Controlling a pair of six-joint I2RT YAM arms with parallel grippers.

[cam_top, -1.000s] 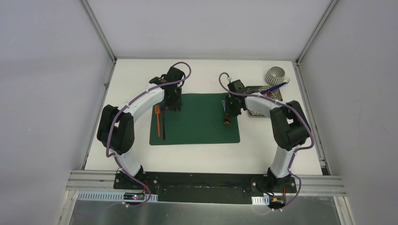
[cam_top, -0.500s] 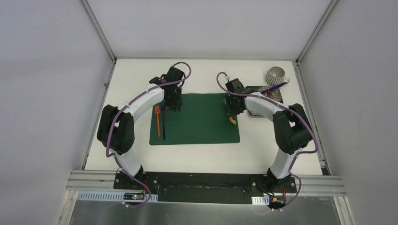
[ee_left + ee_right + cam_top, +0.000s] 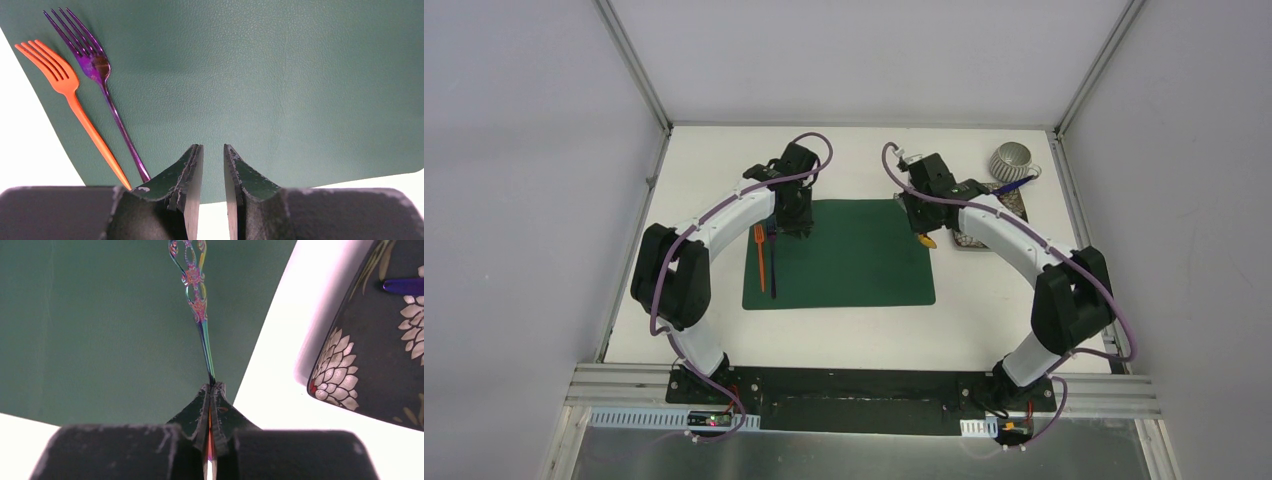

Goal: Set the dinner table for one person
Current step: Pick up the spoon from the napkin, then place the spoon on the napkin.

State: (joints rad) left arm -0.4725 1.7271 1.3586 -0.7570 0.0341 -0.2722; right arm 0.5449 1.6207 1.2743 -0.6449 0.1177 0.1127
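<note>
On the white dinner table (image 3: 864, 330) lies a dark green placemat (image 3: 854, 265). Along its left edge an orange fork (image 3: 75, 100) and a purple fork (image 3: 107, 95) lie side by side. My left gripper (image 3: 212, 147) hovers over the mat's back left corner, its jaws a little apart with nothing between them. My right gripper (image 3: 212, 386) is shut on the thin shaft of an iridescent utensil (image 3: 196, 295). The utensil's ornate handle points away over the mat. From above, the right gripper (image 3: 921, 232) is at the mat's back right corner.
A dark floral plate (image 3: 380, 365) sits just right of the placemat with a blue utensil (image 3: 405, 286) on it. A grey ribbed cup (image 3: 1011, 162) stands behind the plate at the back right. Aluminium frame posts edge the table.
My right gripper has shut on the iridescent utensil and carried it back and to the right, toward the mat's right edge. The left arm has not moved.
</note>
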